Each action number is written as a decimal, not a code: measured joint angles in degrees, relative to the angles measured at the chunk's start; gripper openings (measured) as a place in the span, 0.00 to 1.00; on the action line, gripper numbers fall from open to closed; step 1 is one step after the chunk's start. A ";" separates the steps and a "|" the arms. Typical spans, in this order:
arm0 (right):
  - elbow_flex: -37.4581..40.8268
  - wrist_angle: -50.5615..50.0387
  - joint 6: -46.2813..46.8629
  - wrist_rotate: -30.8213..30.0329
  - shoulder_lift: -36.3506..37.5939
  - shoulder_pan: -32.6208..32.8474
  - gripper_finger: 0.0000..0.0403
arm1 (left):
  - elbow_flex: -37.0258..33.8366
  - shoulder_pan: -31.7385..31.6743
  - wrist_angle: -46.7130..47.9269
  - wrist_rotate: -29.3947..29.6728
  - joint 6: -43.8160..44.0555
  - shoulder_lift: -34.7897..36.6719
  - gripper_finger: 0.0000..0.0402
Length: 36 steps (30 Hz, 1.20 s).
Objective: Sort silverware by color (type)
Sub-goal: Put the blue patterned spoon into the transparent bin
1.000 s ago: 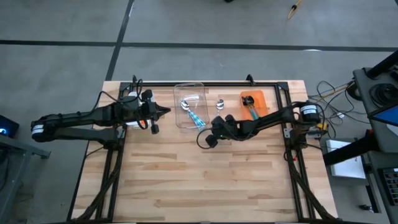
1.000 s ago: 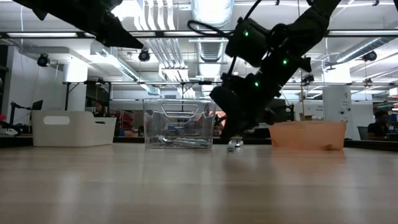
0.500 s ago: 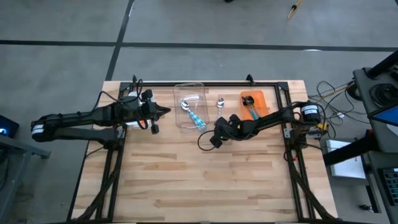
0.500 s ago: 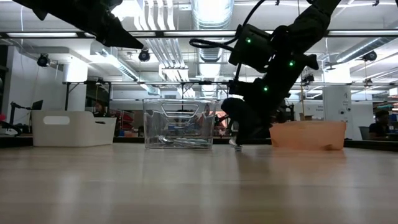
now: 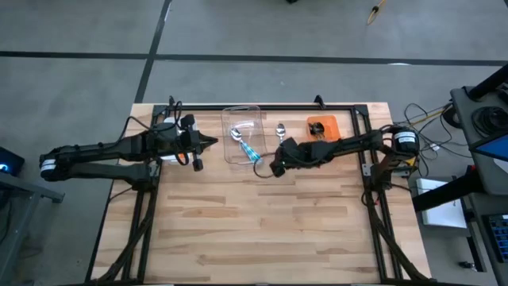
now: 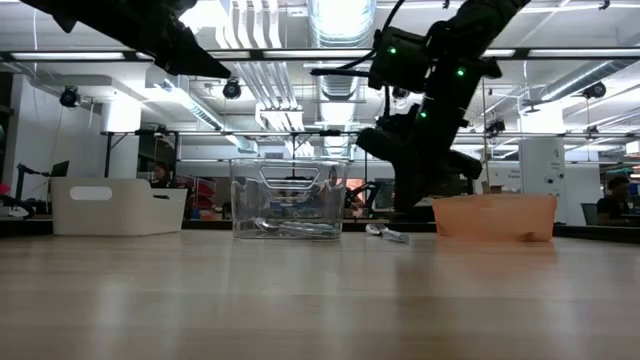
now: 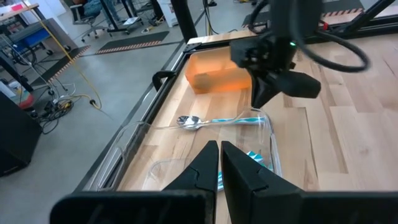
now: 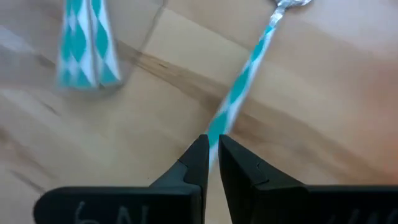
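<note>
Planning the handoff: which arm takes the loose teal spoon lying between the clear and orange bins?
Right. The right gripper sits at the teal spoon's handle end on the table; the left gripper hovers beyond the clear bin.

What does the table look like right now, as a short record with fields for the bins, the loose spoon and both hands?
clear bin: centre back of the table, holding teal-handled spoons
orange bin: right of the clear bin
white bin: far left in the low view
loose spoon: silver bowl, teal-and-white handle, lying on the wood between clear and orange bins
right hand: fingers nearly shut, at the loose spoon's handle end
left hand: shut, empty, waiting left of the clear bin
</note>
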State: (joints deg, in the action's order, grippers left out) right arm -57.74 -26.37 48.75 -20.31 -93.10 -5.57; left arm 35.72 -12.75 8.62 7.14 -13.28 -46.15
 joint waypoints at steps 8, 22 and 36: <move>-3.54 -0.01 6.80 6.36 -1.11 -5.36 0.07 | -0.01 0.00 0.00 0.00 0.02 0.00 0.00; -4.06 -0.40 4.67 5.71 -2.96 -5.82 0.07 | 0.00 0.00 0.02 0.00 0.02 0.00 0.00; -4.50 -0.36 5.80 7.23 -4.44 -5.69 0.09 | -0.01 0.00 0.04 0.00 0.02 0.00 0.00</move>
State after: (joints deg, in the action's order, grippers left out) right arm -62.24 -26.73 54.55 -13.09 -97.54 -11.27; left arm 35.70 -12.75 8.67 7.14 -13.26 -46.15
